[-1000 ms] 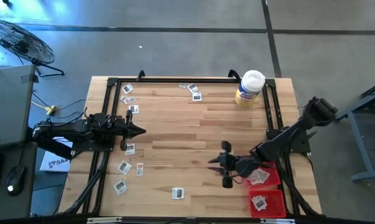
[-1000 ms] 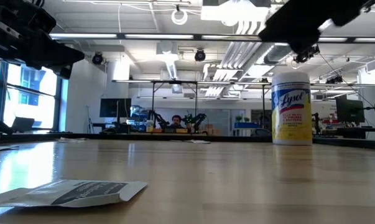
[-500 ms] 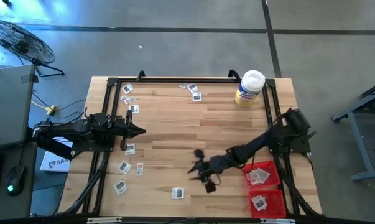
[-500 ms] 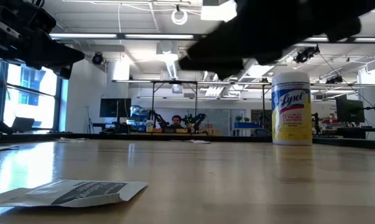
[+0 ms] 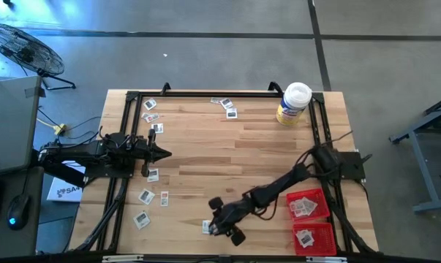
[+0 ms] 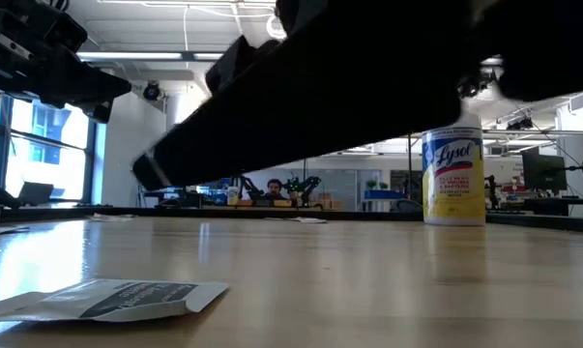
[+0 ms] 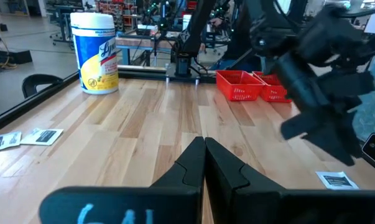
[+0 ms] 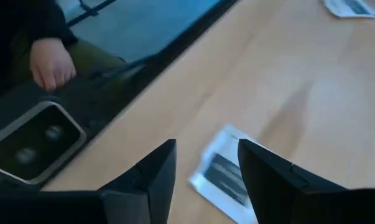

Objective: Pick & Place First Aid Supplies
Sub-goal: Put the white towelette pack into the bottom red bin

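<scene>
The first aid supplies are small white-grey packets lying flat on the wooden table. Several lie at the left [image 5: 147, 196], a few near the far edge [image 5: 227, 108], and one [image 5: 208, 227] near the front edge. My right gripper [image 5: 219, 219] hangs open just over that front packet [image 8: 223, 176], slanting down; its fingers [image 8: 155, 177] stand either side of it in the right wrist view and touch nothing. My left gripper [image 5: 165, 153] waits shut at the table's left [image 7: 204, 146], pointing level.
Two red trays [image 5: 317, 197] [image 5: 322, 239] holding packets stand at the near right corner. A yellow, white-lidded jar [image 5: 293, 104] stands at the far right. A black frame rail [image 5: 132, 98] runs around the table. A person's hand [image 8: 50, 65] shows beyond the near edge.
My right gripper has swung from beside the red trays toward the table's left and near edge. It has sunk lower and rolled about its own line, and now stands over the front packet. The packets have not moved.
</scene>
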Robot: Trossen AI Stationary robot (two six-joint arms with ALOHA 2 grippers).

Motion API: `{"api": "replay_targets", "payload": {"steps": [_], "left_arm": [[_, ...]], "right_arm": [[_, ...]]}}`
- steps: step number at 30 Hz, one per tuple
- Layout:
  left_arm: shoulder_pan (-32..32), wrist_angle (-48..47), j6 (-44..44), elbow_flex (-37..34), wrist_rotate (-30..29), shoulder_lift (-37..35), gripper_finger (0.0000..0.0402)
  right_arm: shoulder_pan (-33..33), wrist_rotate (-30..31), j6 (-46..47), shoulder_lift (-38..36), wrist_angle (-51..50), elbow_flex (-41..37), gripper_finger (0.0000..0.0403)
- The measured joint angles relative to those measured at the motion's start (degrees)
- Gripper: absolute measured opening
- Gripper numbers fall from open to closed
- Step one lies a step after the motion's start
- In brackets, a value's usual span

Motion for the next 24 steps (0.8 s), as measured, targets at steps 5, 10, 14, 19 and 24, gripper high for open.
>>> {"api": "replay_targets", "payload": {"steps": [5,10,14,19,24], "left_arm": [[0.00,0.00,0.00,0.01,0.01,0.00,0.0001],[0.02,0.00,0.00,0.00,-0.01,0.00,0.0001],[0.00,-0.02,0.00,0.00,-0.01,0.00,0.0001],[0.01,0.00,0.00,0.00,0.01,0.00,0.0001],[0.00,-0.02,0.00,0.01,0.00,0.00,0.0001]], "right_arm": [[2.49,5.34,-2.88,0.32,-0.86,1.68,0.0162],[3.47,7.37,-3.58,0.52,-2.87,1.39,0.0151],[3.83,8.69,-4.17,1.87,-1.39,1.38,0.0143],[3.27,8.26,-3.24,4.67,-0.17,1.31,0.0137],[3.04,8.72,-2.29,5.02,-0.13,1.42,0.0120]]}}
